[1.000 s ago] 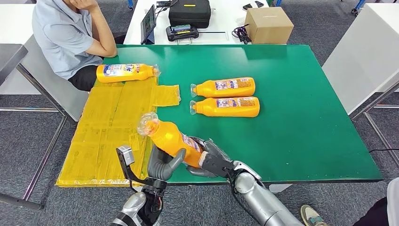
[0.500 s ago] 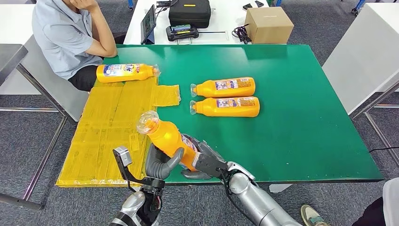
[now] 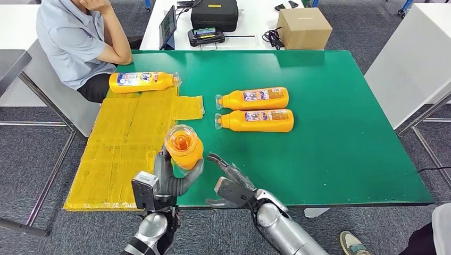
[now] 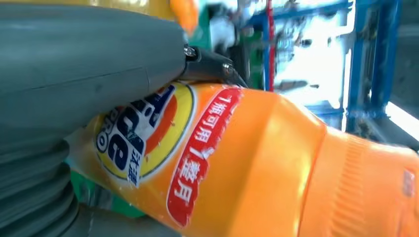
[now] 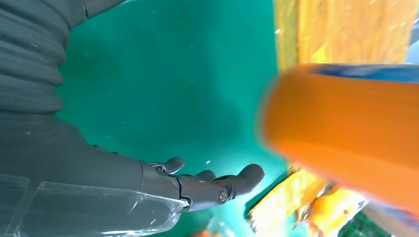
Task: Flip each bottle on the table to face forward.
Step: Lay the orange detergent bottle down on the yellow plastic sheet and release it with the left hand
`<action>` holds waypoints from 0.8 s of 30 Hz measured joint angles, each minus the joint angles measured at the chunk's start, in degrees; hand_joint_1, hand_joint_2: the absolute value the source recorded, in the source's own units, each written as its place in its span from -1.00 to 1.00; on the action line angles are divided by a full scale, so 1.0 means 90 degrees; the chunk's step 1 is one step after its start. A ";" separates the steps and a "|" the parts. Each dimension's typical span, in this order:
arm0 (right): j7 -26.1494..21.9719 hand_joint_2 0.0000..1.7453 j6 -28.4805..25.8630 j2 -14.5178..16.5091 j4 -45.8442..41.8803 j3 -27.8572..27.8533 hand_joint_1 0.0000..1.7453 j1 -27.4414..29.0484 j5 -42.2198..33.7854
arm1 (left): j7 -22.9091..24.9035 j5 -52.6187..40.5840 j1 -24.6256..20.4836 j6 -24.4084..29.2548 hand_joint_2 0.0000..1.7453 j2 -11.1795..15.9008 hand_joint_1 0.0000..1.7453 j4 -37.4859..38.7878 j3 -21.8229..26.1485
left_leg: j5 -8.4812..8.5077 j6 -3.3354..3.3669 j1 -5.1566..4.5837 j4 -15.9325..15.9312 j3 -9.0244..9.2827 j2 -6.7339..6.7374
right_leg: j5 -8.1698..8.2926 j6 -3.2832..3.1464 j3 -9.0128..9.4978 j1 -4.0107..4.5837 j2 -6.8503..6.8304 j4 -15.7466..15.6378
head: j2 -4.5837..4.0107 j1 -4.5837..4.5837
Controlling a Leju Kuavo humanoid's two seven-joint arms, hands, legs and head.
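Note:
My left hand point(image 3: 173, 178) grips an orange bottle point(image 3: 183, 146) and holds it above the table's near edge, its clear cap pointing up toward the camera. The left wrist view shows that bottle point(image 4: 276, 163) close up with its label, held by the hand point(image 4: 84, 84). My right hand point(image 3: 230, 183) is just right of the bottle, apart from it, fingers spread and empty; the right wrist view shows those fingers point(image 5: 217, 187) over the green table, with the bottle point(image 5: 346, 133) blurred beside them. Two orange bottles point(image 3: 255, 98) point(image 3: 258, 120) lie side by side mid-table. Another bottle point(image 3: 142, 81) lies at the far left.
A yellow mat point(image 3: 122, 143) covers the left part of the green table point(image 3: 340, 138). A person point(image 3: 80, 37) sits at the far left corner. Behind the table stand a cardboard box point(image 3: 303, 27), a black bag point(image 3: 214, 13) and a tablet point(image 3: 168, 26).
My right hand has let go of the bottle and stayed about in place with fingers spread. My left hand has turned the bottle so its cap points up toward the camera.

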 joint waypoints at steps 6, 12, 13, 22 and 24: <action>-0.0055 1.00 -0.0277 -0.0003 -0.0025 -0.0336 -1.00 0.0107 0.0182 | 0.0282 -0.4369 -0.0009 0.1066 1.00 0.0091 1.00 -0.0279 0.0943 | 0.0002 0.0000 0.0000 0.0000 0.0001 0.0000 | 0.0000 0.0000 -0.0001 0.0000 -0.0001 0.0001 | 0.0000 0.0000; -0.0117 1.00 -0.0223 -0.0020 -0.0240 -0.0786 -1.00 0.0251 0.0244 | 0.1606 -0.8578 -0.0084 0.1115 1.00 0.0396 1.00 -0.0330 0.2351 | 0.0005 -0.0003 0.0002 0.0000 0.0003 0.0019 | 0.0001 -0.0001 -0.0006 0.0002 0.0002 0.0002 | 0.0000 0.0000; -0.0138 1.00 -0.0179 -0.0022 -0.0263 -0.0833 -1.00 0.0263 0.0253 | 0.1812 -0.9035 -0.0106 0.1116 1.00 0.0494 1.00 -0.0346 0.2460 | 0.0007 -0.0005 0.0004 0.0000 0.0003 0.0016 | 0.0001 -0.0001 -0.0006 0.0003 0.0002 0.0002 | 0.0000 -0.0001; -0.0245 1.00 0.0079 0.0009 -0.0375 -0.0954 -1.00 0.0264 0.0277 | 0.2666 -0.9344 -0.0822 0.1115 1.00 0.1108 1.00 0.0799 0.2523 | 0.0012 -0.0007 0.0003 0.0000 0.0000 0.0006 | 0.0002 -0.0001 -0.0005 0.0001 -0.0002 0.0003 | 0.0000 0.0002; -0.0246 1.00 0.0129 0.0015 -0.0430 -0.0954 -1.00 0.0265 0.0269 | 0.2858 -0.9255 -0.1119 0.1043 1.00 0.1213 1.00 0.1422 0.2424 | 0.0015 -0.0006 0.0003 0.0000 -0.0001 0.0001 | 0.0002 -0.0001 -0.0005 0.0001 -0.0005 0.0003 | 0.0000 0.0002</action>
